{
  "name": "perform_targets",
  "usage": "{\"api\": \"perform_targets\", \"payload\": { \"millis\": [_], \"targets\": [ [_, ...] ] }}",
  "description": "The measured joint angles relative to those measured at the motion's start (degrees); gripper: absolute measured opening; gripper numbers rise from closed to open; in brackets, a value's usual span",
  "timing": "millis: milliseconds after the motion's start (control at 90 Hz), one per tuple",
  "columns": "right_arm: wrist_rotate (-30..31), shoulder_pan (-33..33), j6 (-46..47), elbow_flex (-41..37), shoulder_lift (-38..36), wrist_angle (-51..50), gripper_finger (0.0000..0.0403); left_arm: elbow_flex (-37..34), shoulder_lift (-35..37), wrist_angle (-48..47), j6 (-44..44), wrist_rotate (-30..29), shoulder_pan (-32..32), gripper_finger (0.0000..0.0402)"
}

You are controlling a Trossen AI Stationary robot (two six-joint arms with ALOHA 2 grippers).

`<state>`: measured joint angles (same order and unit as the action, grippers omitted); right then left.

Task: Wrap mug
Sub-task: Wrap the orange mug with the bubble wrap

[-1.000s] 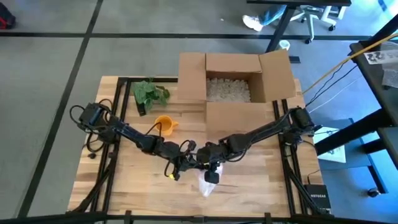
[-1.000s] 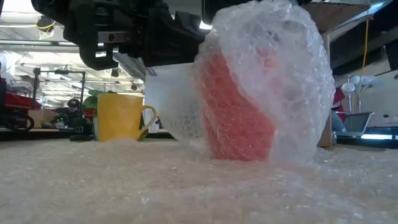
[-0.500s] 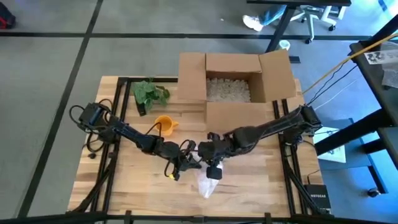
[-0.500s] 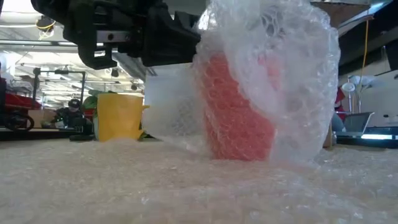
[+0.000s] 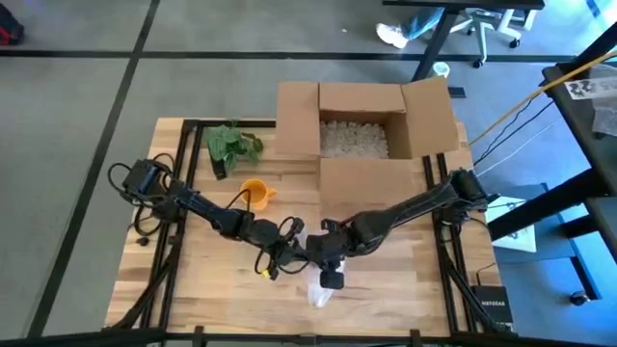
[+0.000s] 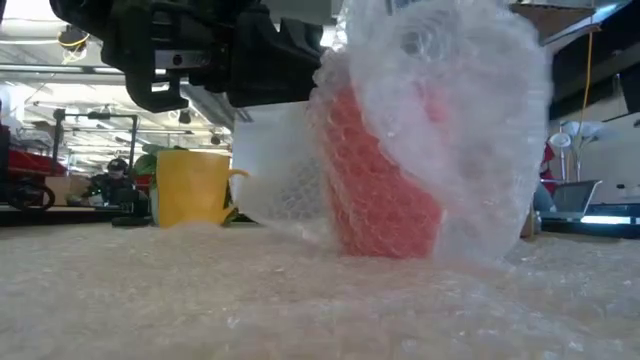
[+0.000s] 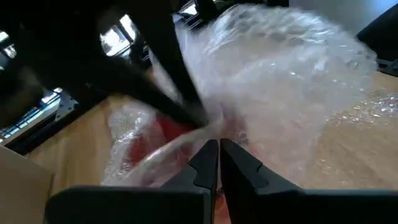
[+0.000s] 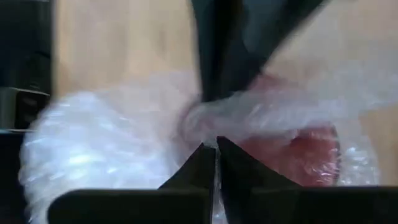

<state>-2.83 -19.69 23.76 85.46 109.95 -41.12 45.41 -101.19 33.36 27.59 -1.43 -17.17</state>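
Both arms meet at the front middle of the wooden tabletop [image 5: 193, 280], over a red mug [image 6: 380, 190] swaddled in bubble wrap [image 6: 440, 110]. From table level the mug stands upright, its red body showing through the plastic, and the wrap balloons up over its top and spills down its side onto more bubble wrap spread across the foreground.

The left gripper [image 7: 213, 155] comes in from the left side, and its wrist camera shows the two dark fingers pressed together with only a sliver between them, a fold of wrap pinched there just in front of the mug. The right gripper [image 8: 216, 152] reaches in from the right, fingers likewise drawn narrow and nipping the plastic, red showing just beyond them. From above, the two grippers sit almost touching each other, with the pale bundle poking out just below them toward the table's front edge.

Behind and to the left, a yellow mug [image 5: 254, 192] stands on its own, handle visible, well apart from the wrapping. Farther back at the left lies a bunch of green leaves [image 5: 231, 146]. At the back middle an open cardboard box [image 5: 362, 130] sits with its flaps spread, pale packing peanuts [image 5: 353, 137] filling its bottom
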Motion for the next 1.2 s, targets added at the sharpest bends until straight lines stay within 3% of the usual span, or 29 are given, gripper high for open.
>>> {"api": "perform_targets", "payload": {
  "millis": [189,389,778,1200],
  "targets": [
    [-3.38,0.79,-0.02,-2.85,2.17,6.08,0.0000,0.02,0.00,0.13,0.06,-0.02,0.02,0.0000],
    [-2.82,0.65,-0.95,-2.98,2.27,6.97,0.0004,0.00,-0.02,0.37,0.33,-0.02,0.02,0.0000],
    [0.41,0.71,1.08,-2.90,0.98,3.96,0.0129,0.04,0.00,0.37,0.01,-0.26,0.04,0.0000],
    [6.32,0.56,3.33,-3.18,-7.50,-2.12,0.0138,0.00,0.00,-0.20,-0.17,0.07,0.02,0.0000]
  ]
}}
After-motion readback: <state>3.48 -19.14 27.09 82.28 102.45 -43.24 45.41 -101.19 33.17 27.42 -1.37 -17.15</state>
